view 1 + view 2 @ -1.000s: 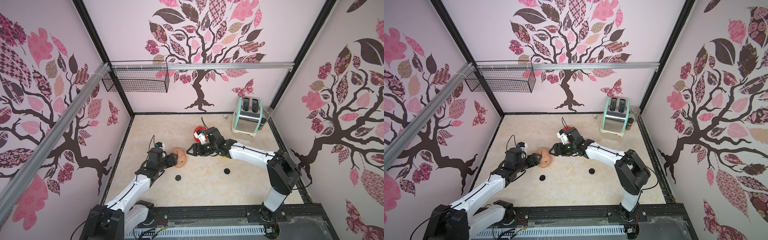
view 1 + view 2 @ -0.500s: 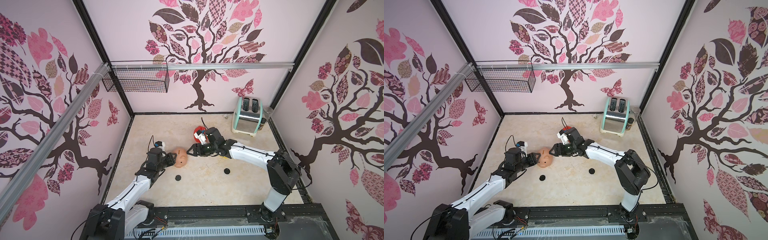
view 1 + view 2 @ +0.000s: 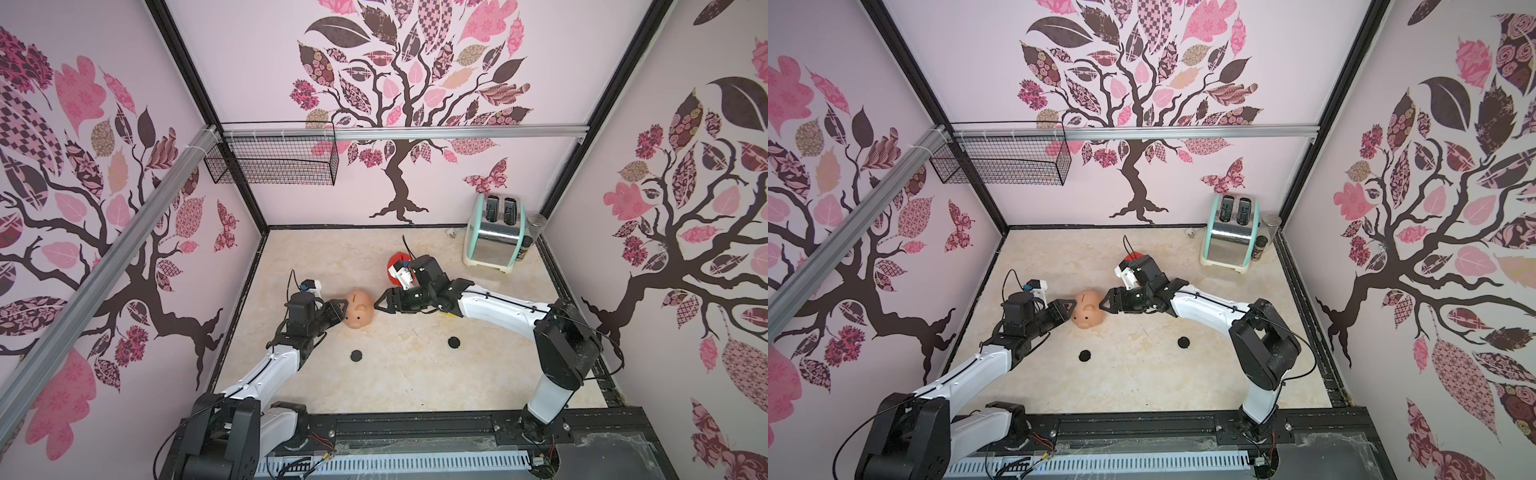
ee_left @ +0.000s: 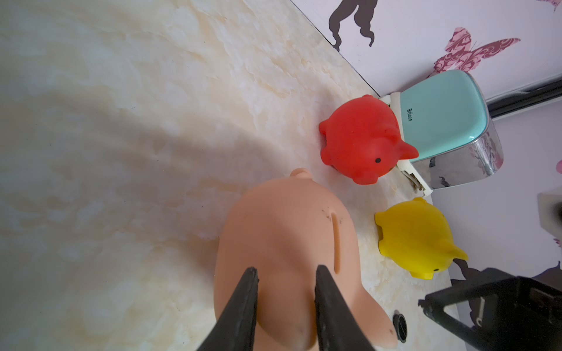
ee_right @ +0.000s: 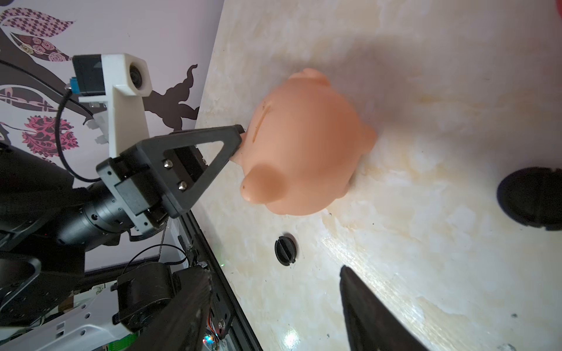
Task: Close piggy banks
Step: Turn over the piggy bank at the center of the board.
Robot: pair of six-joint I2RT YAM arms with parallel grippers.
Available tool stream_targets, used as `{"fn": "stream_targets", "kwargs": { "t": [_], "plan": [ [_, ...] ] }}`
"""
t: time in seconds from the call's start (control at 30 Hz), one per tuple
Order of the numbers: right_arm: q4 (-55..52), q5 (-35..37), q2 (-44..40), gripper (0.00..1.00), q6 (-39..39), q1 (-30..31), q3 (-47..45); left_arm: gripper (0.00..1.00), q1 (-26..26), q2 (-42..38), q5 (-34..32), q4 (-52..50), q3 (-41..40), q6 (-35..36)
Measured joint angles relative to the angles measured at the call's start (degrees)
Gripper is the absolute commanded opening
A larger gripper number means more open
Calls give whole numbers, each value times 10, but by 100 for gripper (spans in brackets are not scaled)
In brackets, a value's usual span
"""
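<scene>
left tool (image 3: 343,311): low, jaws pinched on pink pig (image 3: 360,309) | right tool (image 3: 378,304): low, jaws spread, facing left tool

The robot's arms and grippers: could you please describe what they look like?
The left arm and right arm have white link shells with black joints and thin black cables. The left gripper and right gripper carry black, triangular open-frame fingers fixed with silver screws. A white camera mount sits at the left wrist.

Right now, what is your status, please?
Left gripper shut on peach-pink piggy bank. Right gripper open, empty. Two black plugs lie loose. Nothing in the way.
</scene>
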Motion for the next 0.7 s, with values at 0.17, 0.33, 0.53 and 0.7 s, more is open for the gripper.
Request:
{"fn": "stream_targets", "kwargs": {
  "t": [0.17,0.33,0.53,0.7],
  "plan": [
    [-3,2,8,70,-2,0,0,34,8,25,4,-7,21,-9],
    [-6,3,19,70,-2,0,1,33,41,56,14,-20,46,-16],
    [-8,5,25,70,-2,0,1,49,74,72,4,-88,49,-23],
    [-8,5,29,70,-2,0,2,59,82,47,-17,-156,61,-22]
  ]
}}
